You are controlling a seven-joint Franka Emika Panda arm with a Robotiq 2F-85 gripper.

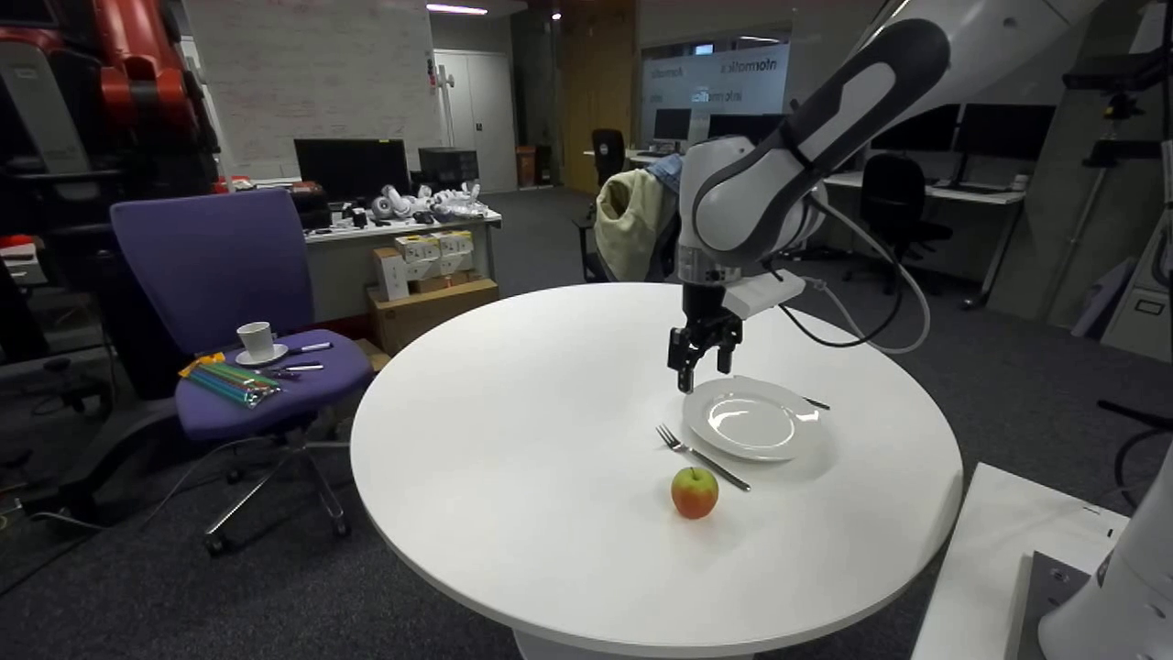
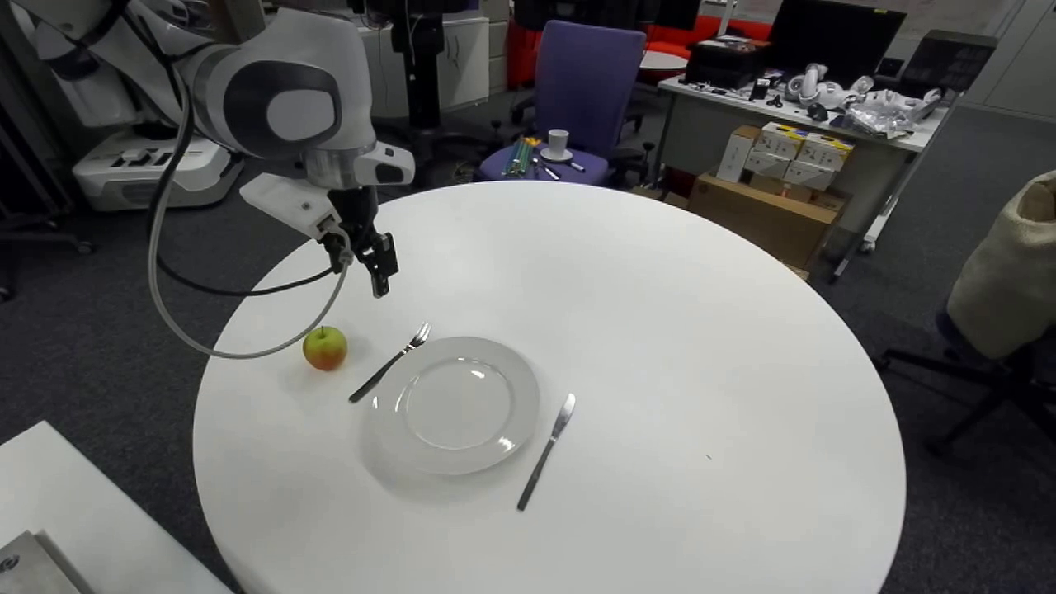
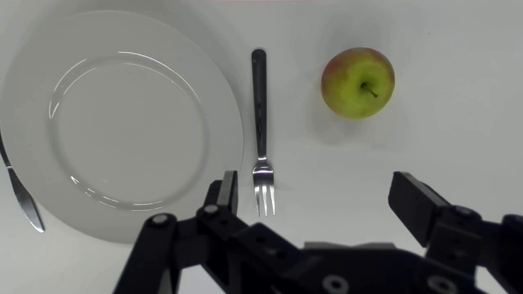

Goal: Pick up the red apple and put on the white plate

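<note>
The round white surface point(image 1: 513, 394) is carrying the whole setting, and the white plate point(image 2: 454, 404) is sitting bare on it. My claw point(image 3: 316, 190) is hovering above, spread wide and pinching nothing. The knife point(image 2: 546, 452) is flanking the plate on one side, the fork point(image 3: 261, 130) on the other, and beyond the fork the red apple point(image 3: 349, 92) is resting on the surface, touching nothing else. This is looking like the approach; doing it well, I'm judging, is calling for a shift towards the top of the wrist view and slightly away from the plate, centring my gap over the stem point(image 3: 370, 90), then sinking straight down, missing the fork, passing the widest part before squeezing gently; smooth, round fruit is likely rolling if I'm nudging one side first.
</note>
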